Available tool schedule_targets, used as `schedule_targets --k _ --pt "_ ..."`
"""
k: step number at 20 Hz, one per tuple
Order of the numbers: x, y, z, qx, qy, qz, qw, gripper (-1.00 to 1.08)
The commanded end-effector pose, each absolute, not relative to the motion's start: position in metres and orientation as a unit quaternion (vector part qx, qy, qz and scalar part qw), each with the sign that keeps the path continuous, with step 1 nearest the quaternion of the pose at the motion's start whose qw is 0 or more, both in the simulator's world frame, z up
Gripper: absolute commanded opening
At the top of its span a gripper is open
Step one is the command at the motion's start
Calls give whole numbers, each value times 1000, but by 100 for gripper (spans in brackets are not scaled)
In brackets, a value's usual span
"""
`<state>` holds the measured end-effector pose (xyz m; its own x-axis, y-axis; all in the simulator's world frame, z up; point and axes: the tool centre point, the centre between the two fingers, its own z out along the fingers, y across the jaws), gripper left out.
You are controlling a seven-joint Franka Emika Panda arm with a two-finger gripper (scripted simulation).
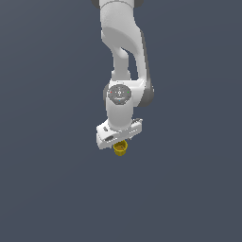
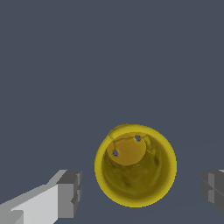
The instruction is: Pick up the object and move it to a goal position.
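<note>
Wrist view showed our claw (image 2: 140,192) spread wide, its two grey pads (image 2: 70,192) standing well clear on either side of the yellow cup (image 2: 135,168), with visible gaps between each pad and the cup's wall. We saw straight down into the hollow, past the rim to a paler bottom with two small holes. The cup lay between the pads but sat nearer one of them than the other.

From the exterior view, our claw (image 1: 119,142) hung low under the white arm (image 1: 124,56), and the cup (image 1: 120,148) peeked out just beneath it against the plain dark grey table (image 1: 47,189). We could not tell from there whether the fingertips had reached down beside the cup's wall or were above its rim.

We judged the main risk to be an uneven close: the nearer pad would meet the cup first and could shove or tip it. Closing too high might catch only the rim, letting the cup slip out on the lift.
</note>
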<state>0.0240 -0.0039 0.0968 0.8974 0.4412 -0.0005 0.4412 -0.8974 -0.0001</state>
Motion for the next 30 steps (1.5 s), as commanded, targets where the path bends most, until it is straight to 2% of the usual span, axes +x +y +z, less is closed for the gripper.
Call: schedule_targets --k 1,17,18,30 --pt "24 -4 97 -974 -227 0 0 100" --pt "24 -4 46 -973 -229 0 0 100" --pt "24 -4 46 -973 -229 0 0 -100" --pt "25 -4 48 -974 -228 0 0 -100"
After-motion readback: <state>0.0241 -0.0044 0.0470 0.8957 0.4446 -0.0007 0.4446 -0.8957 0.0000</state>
